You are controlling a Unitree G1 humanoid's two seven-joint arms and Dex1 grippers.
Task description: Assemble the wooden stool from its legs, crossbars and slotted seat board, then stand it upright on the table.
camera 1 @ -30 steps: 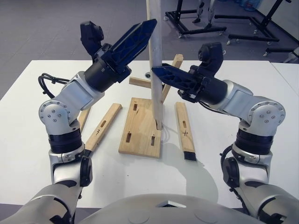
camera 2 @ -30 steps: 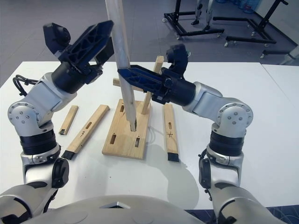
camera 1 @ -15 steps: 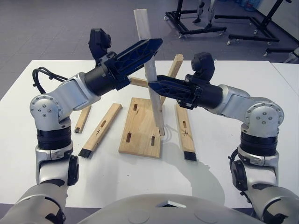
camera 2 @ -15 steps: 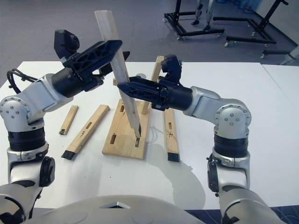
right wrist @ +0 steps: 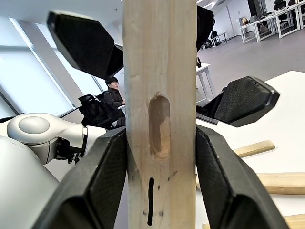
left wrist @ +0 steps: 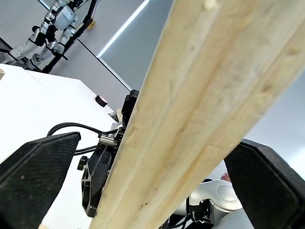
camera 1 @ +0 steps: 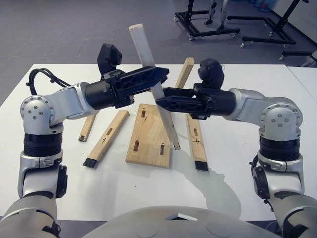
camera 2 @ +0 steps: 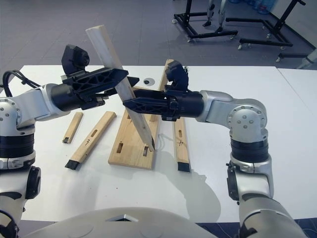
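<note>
Left eye view | leg [camera 1: 141, 42] is held tilted over the bench [camera 1: 237, 163], lower end down at the right edge of the seat board [camera 1: 143, 134] | right jaws are clamped tight on it | left jaws are spread wide either side of it

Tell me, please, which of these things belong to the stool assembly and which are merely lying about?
For the job: held leg, clamped in the right gripper with the left gripper alongside; slotted seat board; left leg; right leg; short crossbar; far leg.

Lying about: small dark ring on the table; wheeled stands behind.
</note>
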